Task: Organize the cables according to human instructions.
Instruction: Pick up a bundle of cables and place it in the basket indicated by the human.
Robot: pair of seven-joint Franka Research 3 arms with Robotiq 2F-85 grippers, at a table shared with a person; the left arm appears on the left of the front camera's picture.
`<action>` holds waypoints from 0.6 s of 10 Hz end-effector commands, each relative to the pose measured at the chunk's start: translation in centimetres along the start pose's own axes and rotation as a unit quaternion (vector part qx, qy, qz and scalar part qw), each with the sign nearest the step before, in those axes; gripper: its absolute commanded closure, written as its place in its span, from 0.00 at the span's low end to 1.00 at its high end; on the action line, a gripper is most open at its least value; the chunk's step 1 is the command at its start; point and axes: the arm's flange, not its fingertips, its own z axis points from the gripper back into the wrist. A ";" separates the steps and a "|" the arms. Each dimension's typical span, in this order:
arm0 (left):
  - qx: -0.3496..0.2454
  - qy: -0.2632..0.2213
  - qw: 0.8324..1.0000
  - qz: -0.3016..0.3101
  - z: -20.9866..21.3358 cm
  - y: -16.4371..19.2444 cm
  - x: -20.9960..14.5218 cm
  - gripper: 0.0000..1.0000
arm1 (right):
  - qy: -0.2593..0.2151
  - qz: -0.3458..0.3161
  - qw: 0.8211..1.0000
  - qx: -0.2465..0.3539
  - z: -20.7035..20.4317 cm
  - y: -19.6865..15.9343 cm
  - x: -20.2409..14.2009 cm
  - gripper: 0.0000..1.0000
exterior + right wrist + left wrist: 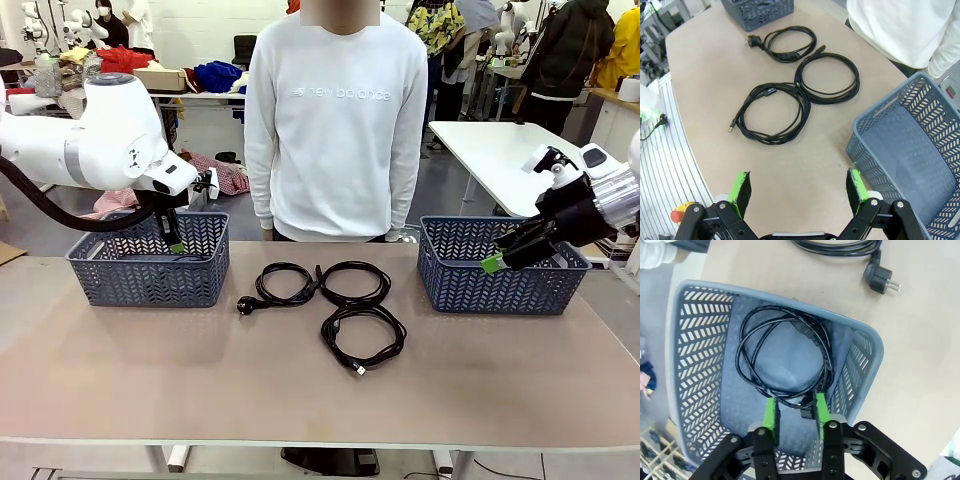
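One black cable (785,355) lies coiled on the floor of the left grey basket (875,340). My left gripper (795,399) hangs just above that coil inside the basket (148,270), its green pads apart, with strands running below the gap. The left gripper (176,243) holds nothing. Three more cables lie mid-table: one with a chunky round plug (285,285), one beside it (353,283), one nearer me with a slim connector (362,338). My right gripper (490,263) hovers open beside the right basket (505,285), empty (798,182).
A person in a white sweatshirt (335,120) stands at the far edge, between the baskets. The right basket (910,150) holds nothing. In the right wrist view the three coils (772,112) lie ahead on bare tabletop. A chunky plug (879,280) lies just outside the left basket.
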 end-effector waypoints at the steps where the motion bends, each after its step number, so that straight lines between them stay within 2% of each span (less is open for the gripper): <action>1: 0.005 -0.006 1.000 0.005 0.1 0.2 -0.1 0.40 | -0.013 0.010 1.000 0.007 -0.2 -0.5 0.0 0.00; 2: 0.002 -0.009 1.000 0.004 0.4 0.1 0.0 0.26 | -0.013 0.010 1.000 0.007 -0.2 -0.5 0.0 0.00; 3: -0.003 -0.011 1.000 0.004 0.6 0.1 0.1 0.20 | -0.013 0.010 1.000 0.007 -0.2 -0.5 0.0 0.00; 4: -0.009 -0.016 1.000 0.006 0.7 0.0 0.1 0.07 | -0.013 0.010 1.000 0.007 -0.2 -0.5 0.0 0.00; 5: -0.014 -0.019 1.000 0.008 0.9 0.0 0.1 0.01 | -0.013 0.010 1.000 0.007 -0.2 -0.5 0.0 0.00; 6: -0.021 -0.022 0.999 0.010 0.9 -0.1 0.1 0.00 | -0.013 0.010 1.000 0.007 -0.2 -0.5 0.0 0.00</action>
